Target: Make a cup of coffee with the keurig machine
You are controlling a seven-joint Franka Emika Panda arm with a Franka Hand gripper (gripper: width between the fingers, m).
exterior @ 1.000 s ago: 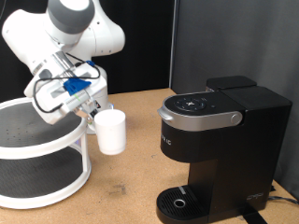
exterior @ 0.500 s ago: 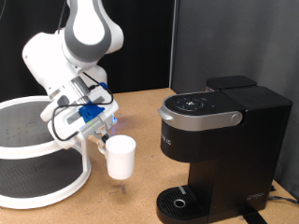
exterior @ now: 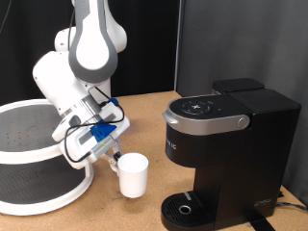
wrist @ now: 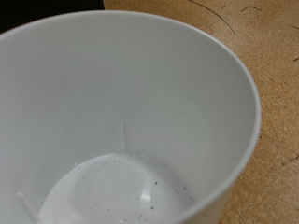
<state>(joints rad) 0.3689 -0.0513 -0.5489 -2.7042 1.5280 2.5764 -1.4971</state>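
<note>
The plain white cup (exterior: 133, 174) hangs upright in my gripper (exterior: 117, 165), low over the brown tabletop in the middle of the exterior view. The fingers close on its handle on the side toward the view's left. The wrist view is filled by the cup's empty white inside (wrist: 121, 131); the fingers do not show there. The black keurig machine (exterior: 226, 154) stands at the exterior view's right, lid shut, with its silver-rimmed top (exterior: 204, 114) and round drip tray (exterior: 185, 207) a little to the right of and below the cup.
A white two-tier round shelf (exterior: 38, 159) stands at the exterior view's left, close behind my arm. The tabletop (exterior: 144, 106) is brown board. A black curtain hangs behind. A cable (exterior: 289, 200) lies at the machine's right.
My arm has carried the cup down and toward the exterior view's right, from beside the white shelf to low to the left of the machine's drip tray.
</note>
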